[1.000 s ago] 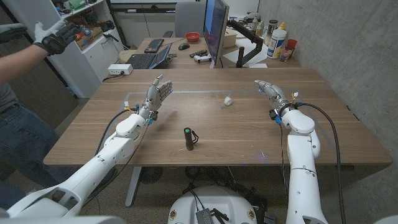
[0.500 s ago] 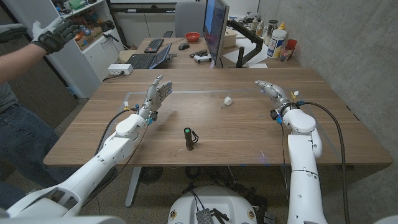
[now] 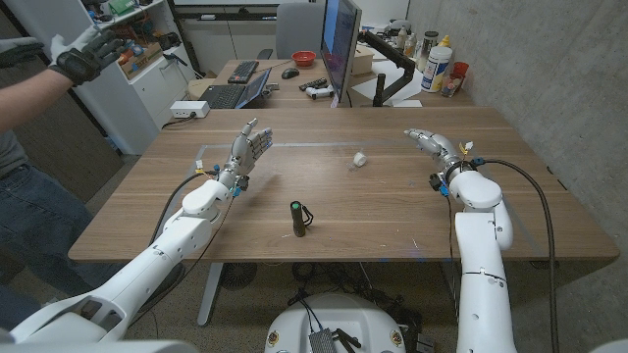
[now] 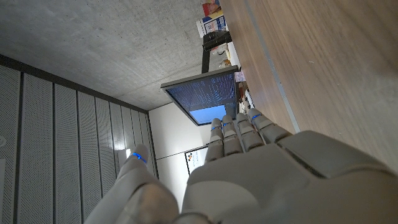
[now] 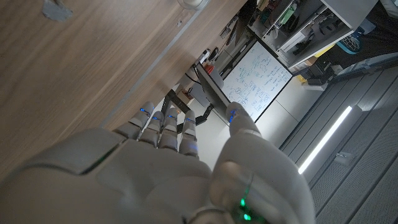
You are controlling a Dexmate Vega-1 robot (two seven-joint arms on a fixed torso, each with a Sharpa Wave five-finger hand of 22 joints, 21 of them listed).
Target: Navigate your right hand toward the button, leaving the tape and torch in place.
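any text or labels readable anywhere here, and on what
Nothing reads clearly enough to quote.
Monitor: lines of light text on a dark screen, too small to read.
Whiteboard: handwritten notes and sketches, too blurred to read.
Bottles on the far desk: labels too small to read.
Torch: no marking legible.

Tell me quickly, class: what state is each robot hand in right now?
Left hand: open, fingers extended, holding nothing.
Right hand: open, fingers extended, holding nothing.
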